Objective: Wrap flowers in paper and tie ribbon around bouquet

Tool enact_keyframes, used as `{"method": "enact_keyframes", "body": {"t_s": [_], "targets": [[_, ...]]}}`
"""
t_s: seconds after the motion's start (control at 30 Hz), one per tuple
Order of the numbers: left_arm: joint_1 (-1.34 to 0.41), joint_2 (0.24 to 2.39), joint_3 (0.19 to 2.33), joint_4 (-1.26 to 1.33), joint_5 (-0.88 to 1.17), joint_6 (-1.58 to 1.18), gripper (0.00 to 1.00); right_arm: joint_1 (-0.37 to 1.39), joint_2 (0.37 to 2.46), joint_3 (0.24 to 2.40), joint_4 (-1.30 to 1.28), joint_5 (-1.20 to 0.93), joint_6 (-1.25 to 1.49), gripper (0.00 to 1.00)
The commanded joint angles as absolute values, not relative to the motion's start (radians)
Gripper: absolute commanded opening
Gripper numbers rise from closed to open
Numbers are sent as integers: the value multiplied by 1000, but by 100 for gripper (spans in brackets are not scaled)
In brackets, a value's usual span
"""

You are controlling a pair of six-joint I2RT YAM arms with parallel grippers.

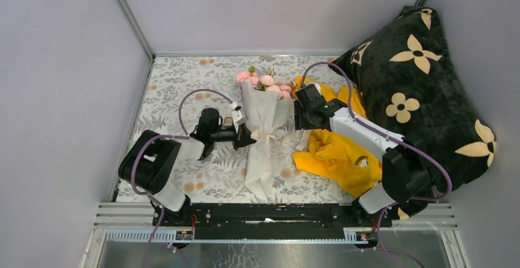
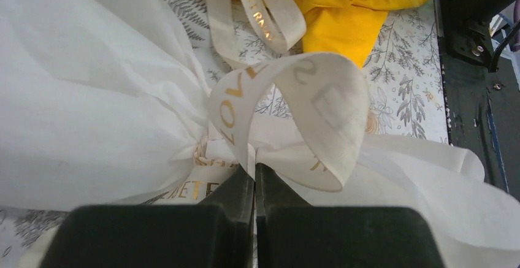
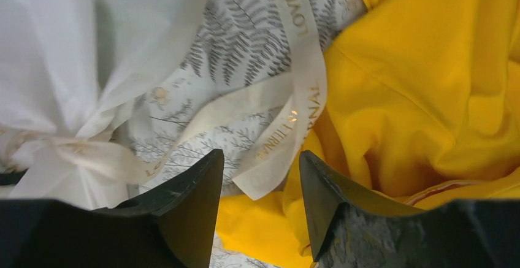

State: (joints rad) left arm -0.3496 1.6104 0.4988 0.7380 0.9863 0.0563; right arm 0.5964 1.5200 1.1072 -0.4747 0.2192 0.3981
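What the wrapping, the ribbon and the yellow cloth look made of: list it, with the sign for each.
The paper: thin translucent white tissue or nonwoven, matte; it crinkles and gathers softly.
The ribbon: cream fabric, probably satin, faint sheen, shiny gold lettering; holds a springy loop.
The yellow garment: opaque cloth, likely cotton knit, matte; soft rounded folds.

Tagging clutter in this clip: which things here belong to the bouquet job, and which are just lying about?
Job: flowers, paper, ribbon not yet tied in a bow, left gripper shut at the ribbon loop, right gripper open.
Lying about: yellow garment, black pillow, printed tablecloth.
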Motion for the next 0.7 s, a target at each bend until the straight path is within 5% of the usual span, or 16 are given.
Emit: {"method": "enact_keyframes", "body": {"t_s": [0.0, 0.37, 0.43, 0.53, 0.67], "targets": [[-425, 1547, 463, 717, 870, 96, 0, 569, 1575, 1085, -536, 246, 430, 57], [-483, 1466, 448, 682, 782, 145, 0, 536, 1694, 1046, -394, 149, 376, 52], [-480, 1449, 458, 671, 785, 147, 0, 529, 1723, 1058, -375, 134, 360, 39], [-476, 1425, 463, 661, 798, 137, 0, 508, 1735, 1075, -374, 114, 340, 3], [-470, 1403, 463, 653, 809, 125, 0, 500, 1657, 1134, -415, 85, 266, 0]]}}
